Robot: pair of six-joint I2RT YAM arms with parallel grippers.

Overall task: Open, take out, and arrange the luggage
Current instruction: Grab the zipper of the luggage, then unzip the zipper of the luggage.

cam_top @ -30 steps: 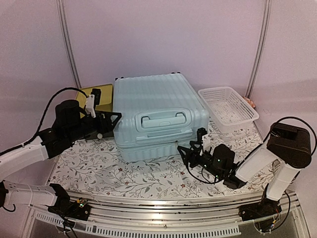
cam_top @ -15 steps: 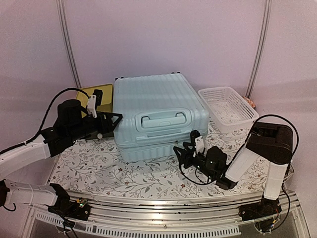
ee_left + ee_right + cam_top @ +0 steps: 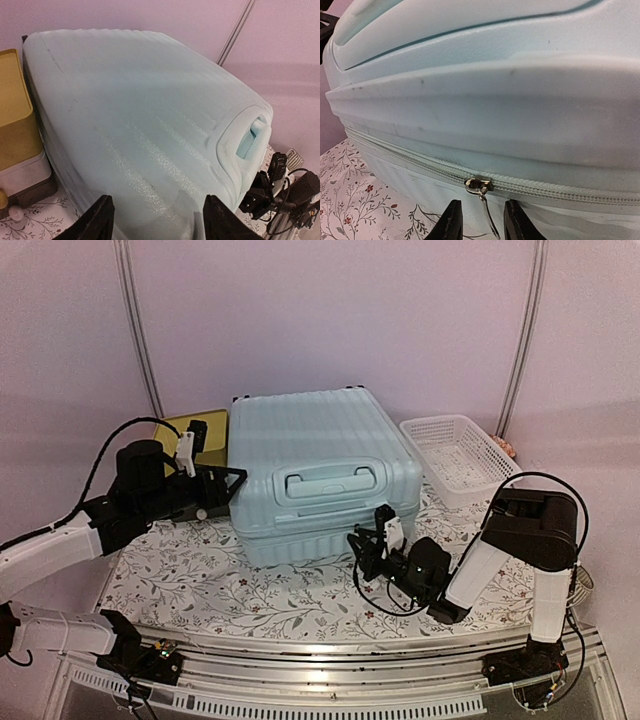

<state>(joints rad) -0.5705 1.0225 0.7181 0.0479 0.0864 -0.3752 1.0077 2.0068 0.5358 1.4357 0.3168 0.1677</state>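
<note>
The luggage [image 3: 315, 460] is a large pale mint-blue ribbed suitcase lying flat and zipped closed, handle side toward me. My left gripper [image 3: 225, 490] is open at its left side, the black fingers [image 3: 100, 220] spread wide in front of the shell [image 3: 140, 110] with nothing between them. My right gripper [image 3: 362, 545] is low at the suitcase's front edge. In the right wrist view the metal zipper slider [image 3: 480, 185] sits on the zip line of the shell [image 3: 495, 75]. Its thin pull tab [image 3: 489, 217] hangs between my narrowed right gripper [image 3: 482, 222] fingers, with a gap on each side.
A white lattice basket [image 3: 460, 458] stands at the right rear of the suitcase. A small yellow-topped box [image 3: 200, 430] is wedged at its left rear, also visible as the yellow box [image 3: 15, 115] in the left wrist view. A floral cloth [image 3: 250, 590] covers the table.
My right arm has slid left along the suitcase's front edge and its jaws have narrowed around the zipper pull. The left arm and the suitcase have not moved.
</note>
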